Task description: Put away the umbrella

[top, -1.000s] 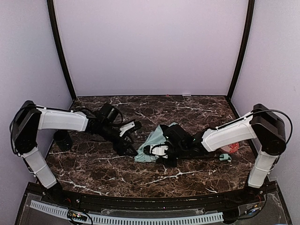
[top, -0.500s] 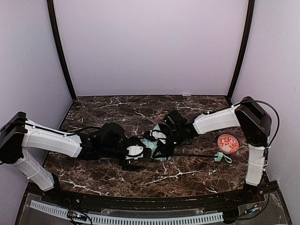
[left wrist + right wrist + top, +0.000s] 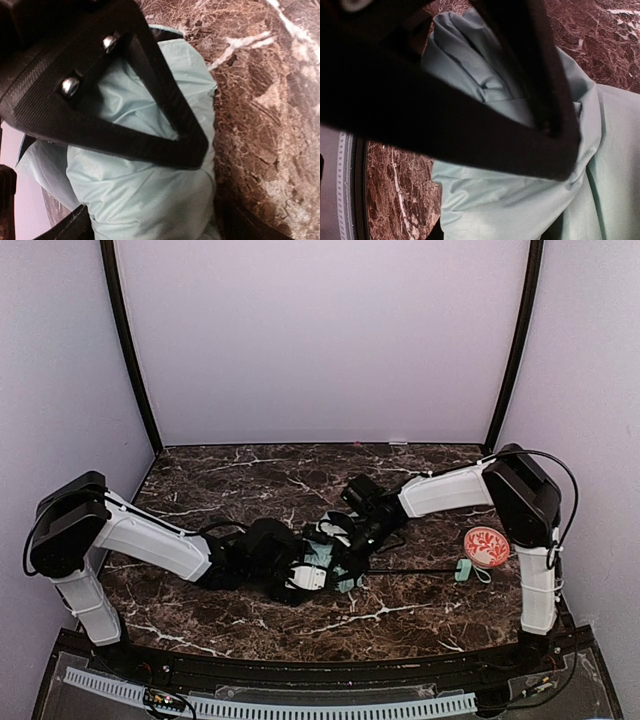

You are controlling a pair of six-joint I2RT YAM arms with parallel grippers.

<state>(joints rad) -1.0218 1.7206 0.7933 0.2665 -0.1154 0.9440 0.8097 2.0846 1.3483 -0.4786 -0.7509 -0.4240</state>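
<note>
The umbrella (image 3: 322, 553) lies folded at the middle of the marble table, a bundle of mint fabric. Its thin black shaft (image 3: 410, 571) runs right to the small mint handle (image 3: 463, 570). My left gripper (image 3: 316, 576) reaches in from the left and stands open, its jaws straddling the fabric bundle (image 3: 145, 190), one black finger (image 3: 150, 145) lying across it. My right gripper (image 3: 350, 542) comes down from the upper right and is shut on the umbrella's fabric (image 3: 520, 195), with a dark finger (image 3: 485, 145) pressed over the cloth. Both arms hide much of the canopy.
A round orange-red thing with a white pattern (image 3: 487, 545) lies at the right, just above the handle. The dark marble table (image 3: 250, 470) is walled in by pale purple panels with black posts at the back corners.
My left arm has swung right and forward, bringing its open jaws round the fabric bundle. My right arm has moved slightly toward the back, and the umbrella's handle has shifted a little left.
</note>
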